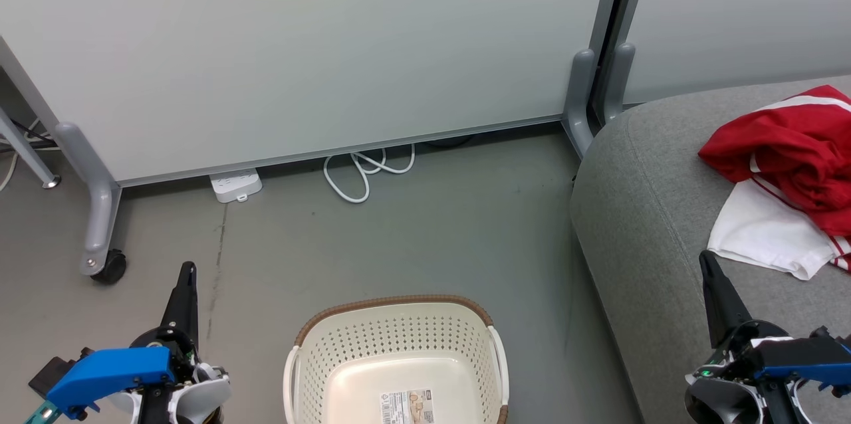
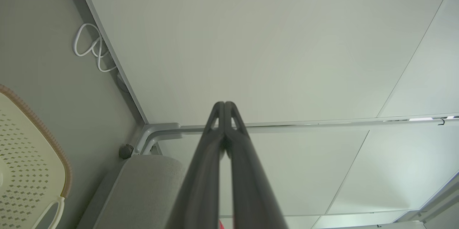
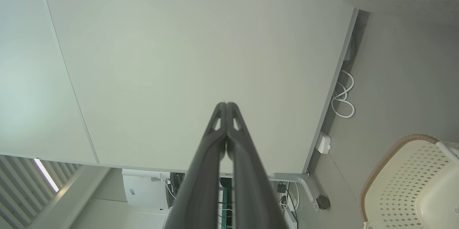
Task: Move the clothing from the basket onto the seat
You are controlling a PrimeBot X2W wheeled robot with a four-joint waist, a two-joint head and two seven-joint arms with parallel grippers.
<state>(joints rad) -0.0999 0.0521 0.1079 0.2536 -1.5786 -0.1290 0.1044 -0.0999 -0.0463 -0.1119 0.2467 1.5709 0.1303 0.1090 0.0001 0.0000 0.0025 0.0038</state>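
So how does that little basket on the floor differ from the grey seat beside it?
The basket is cream perforated plastic with a brown rim; the seat is grey fabric. The basket is far smaller than the seat. The basket's visible part holds just a label sticker; the seat carries the red and white clothing. Both stand by the pale partition.

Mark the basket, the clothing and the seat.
basket (image 1: 392,334), head view, on its perforated back wall.
clothing (image 1: 791,151), head view, on the red fabric.
seat (image 1: 638,224), head view, on bare grey cushion beside the clothing.
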